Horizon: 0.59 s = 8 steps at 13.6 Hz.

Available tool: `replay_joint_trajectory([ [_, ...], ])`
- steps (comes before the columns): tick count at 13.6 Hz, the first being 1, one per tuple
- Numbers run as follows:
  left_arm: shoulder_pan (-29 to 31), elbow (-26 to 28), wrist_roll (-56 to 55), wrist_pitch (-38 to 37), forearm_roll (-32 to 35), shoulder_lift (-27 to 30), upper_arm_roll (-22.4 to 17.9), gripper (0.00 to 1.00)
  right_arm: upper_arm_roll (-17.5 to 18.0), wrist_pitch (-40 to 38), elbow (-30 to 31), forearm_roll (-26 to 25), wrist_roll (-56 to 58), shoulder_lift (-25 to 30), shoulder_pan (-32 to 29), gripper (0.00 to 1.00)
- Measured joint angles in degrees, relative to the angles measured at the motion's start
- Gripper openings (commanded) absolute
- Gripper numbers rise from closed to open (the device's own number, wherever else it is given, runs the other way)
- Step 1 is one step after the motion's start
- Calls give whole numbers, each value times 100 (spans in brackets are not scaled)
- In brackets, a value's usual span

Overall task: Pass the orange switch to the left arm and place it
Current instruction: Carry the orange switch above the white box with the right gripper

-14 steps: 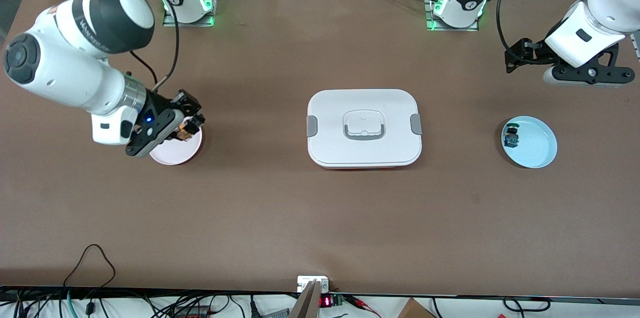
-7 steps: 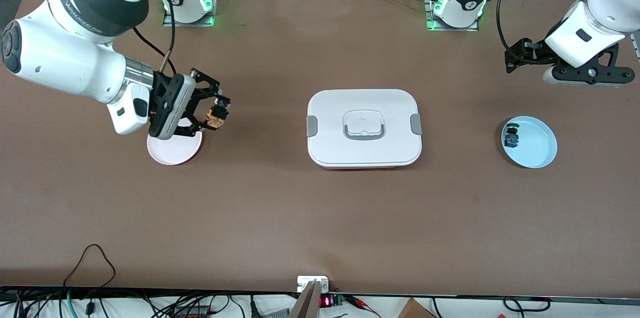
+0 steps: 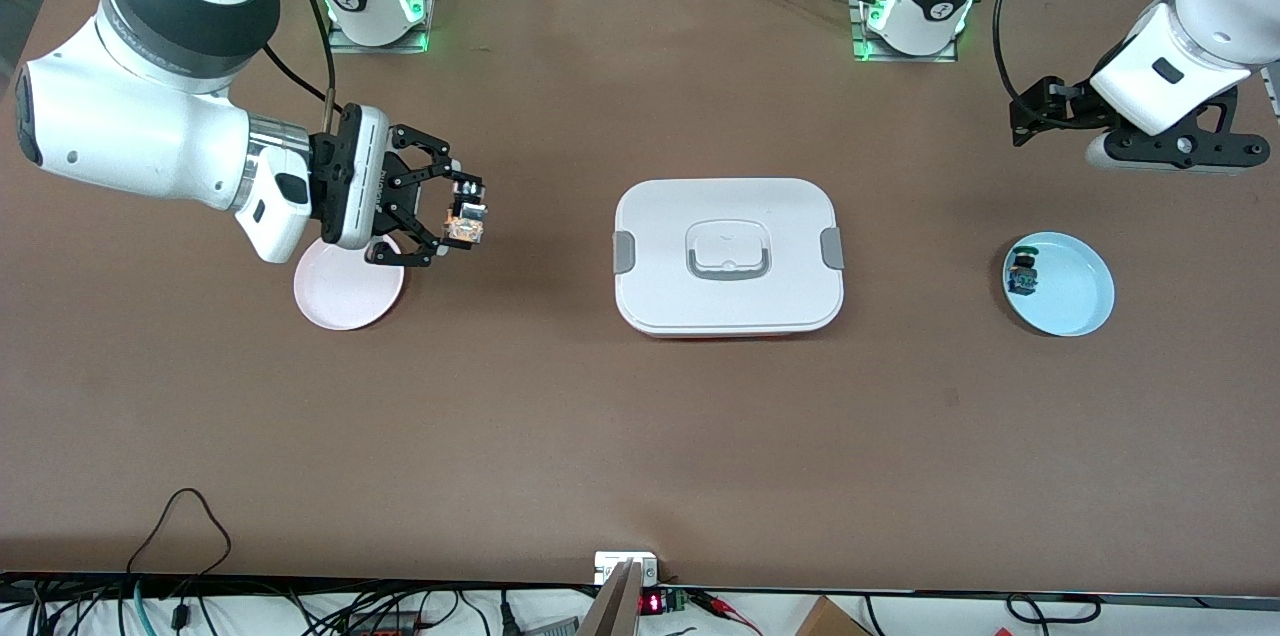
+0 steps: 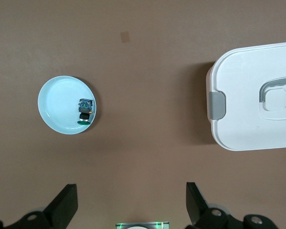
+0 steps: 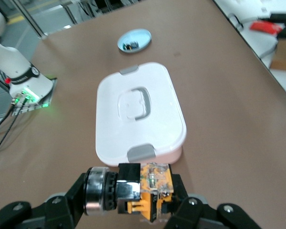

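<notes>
My right gripper (image 3: 462, 219) is shut on the orange switch (image 3: 466, 227) and holds it in the air over bare table between the pink plate (image 3: 345, 294) and the white box (image 3: 728, 256). In the right wrist view the switch (image 5: 142, 192) lies sideways between the fingers, its silvery end to one side, with the box (image 5: 139, 112) ahead. My left gripper (image 3: 1040, 106) waits open and empty above the table at the left arm's end; its fingertips (image 4: 66, 200) frame bare table in the left wrist view.
A light blue plate (image 3: 1062, 283) at the left arm's end holds a small switch with a green top (image 3: 1022, 272). Both show in the left wrist view, the plate (image 4: 62, 107) and the switch (image 4: 85, 109). Cables run along the table's near edge.
My right gripper has lifted the orange switch off the pink plate and carried it toward the box, turning to point sideways. The left arm has not moved.
</notes>
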<state>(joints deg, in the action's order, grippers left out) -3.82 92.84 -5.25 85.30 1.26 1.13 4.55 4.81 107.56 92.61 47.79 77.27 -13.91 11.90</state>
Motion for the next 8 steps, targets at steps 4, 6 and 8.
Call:
replay_joint_trajectory([
  [4, 0, 0, 0, 0, 0, -1, 0, 100, 9, -1, 88, 1103, 766, -22, 144, 2],
  [6, 0, -6, 0, 0, 0, -1, -1, 100, 11, 1, 154, 1639, 1132, -49, 202, 2],
  [8, 1, -13, 0, 0, 0, -2, -4, 100, 11, 1, 247, 2217, 1447, -93, 228, 2],
])
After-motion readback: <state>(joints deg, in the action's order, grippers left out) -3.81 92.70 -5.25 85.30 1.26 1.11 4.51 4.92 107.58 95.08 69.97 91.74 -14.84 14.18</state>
